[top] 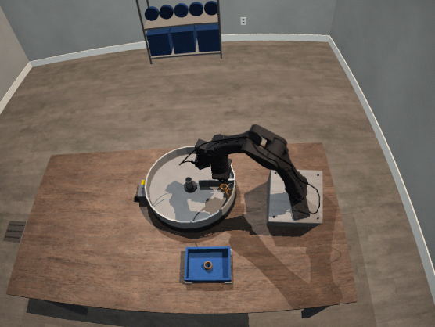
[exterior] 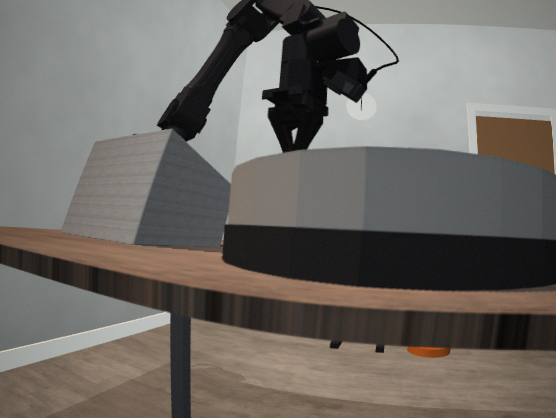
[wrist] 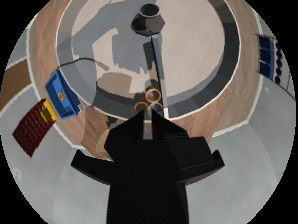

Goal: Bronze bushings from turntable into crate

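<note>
Because the divider probably stops parts at the rim, two bronze bushings and a steel bushing crowd the turntable, right of centre in the top view | claw above, nearly closed, empty | lone bronze bushing in crate, lower centre

Arm: matte black, chunky angular links, rounded joints
Cable: thin, black, looping at upper centre-right of the exterior frame
Wrist housing: boxy, black, small greyish rectangular patch
Gripper: black, broad-bodied, tapered fingers
</note>
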`<state>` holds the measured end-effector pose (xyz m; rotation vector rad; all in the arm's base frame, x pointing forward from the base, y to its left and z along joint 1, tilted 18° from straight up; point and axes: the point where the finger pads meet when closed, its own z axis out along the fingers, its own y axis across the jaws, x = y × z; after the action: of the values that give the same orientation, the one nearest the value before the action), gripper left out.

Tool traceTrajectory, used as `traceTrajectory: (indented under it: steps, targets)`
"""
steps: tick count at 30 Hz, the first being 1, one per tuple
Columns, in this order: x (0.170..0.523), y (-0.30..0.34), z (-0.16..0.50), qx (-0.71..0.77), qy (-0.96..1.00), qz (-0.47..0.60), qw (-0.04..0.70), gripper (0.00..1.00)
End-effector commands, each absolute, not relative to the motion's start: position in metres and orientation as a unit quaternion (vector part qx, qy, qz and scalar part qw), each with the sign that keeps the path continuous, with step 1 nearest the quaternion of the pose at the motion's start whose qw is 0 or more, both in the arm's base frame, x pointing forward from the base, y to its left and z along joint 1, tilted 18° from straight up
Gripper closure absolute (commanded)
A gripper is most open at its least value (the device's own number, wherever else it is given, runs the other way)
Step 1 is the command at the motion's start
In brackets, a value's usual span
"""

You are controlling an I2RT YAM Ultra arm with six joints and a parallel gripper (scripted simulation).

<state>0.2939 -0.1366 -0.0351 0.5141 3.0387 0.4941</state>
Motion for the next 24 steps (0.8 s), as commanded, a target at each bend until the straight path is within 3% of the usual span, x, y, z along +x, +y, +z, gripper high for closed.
traceTrajectory:
  steps: [1, 24]
  targets:
    - [0.3026, -0.1488, -0.0241, 0.165, 0.974, 0.149, 0.031, 0.87]
    - [0.3022, -0.1432, -0.0286, 0.166, 0.974, 0.155, 0.02, 0.87]
